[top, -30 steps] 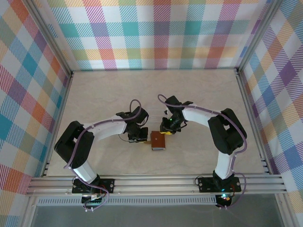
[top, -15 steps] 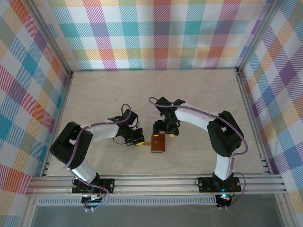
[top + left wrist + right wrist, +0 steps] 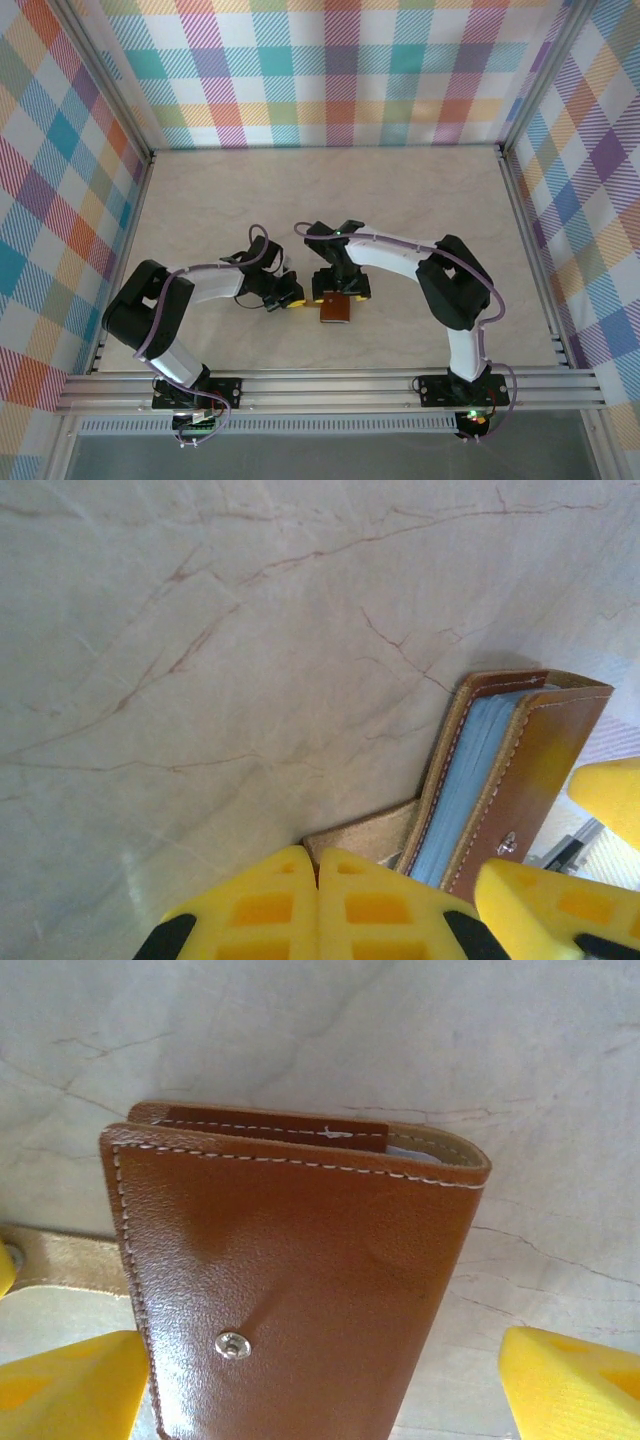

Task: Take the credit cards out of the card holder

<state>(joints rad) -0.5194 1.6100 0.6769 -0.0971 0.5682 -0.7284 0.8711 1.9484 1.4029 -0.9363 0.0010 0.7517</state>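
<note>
Card holder [image 3: 335, 309] on table [image 3: 420, 200] between my arms, folded. Blue lining [image 3: 470, 780] between covers; can't make out cards. My left claw [image 3: 318, 880] clenched on side tab [image 3: 360, 835] — right claw [image 3: 320, 1380] released, straddling wallet.

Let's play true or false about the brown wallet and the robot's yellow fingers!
1. The card holder is brown. True.
2. The right gripper is squeezed shut. False: its fingers stand wide apart, one on each side of the card holder.
3. The left gripper is shut at the end of the side tab. True.
4. The card holder lies spread open flat. False: it is folded, with the blue lining peeking out at the edge.
5. The table is green. False: it is pale, like marble.
</note>
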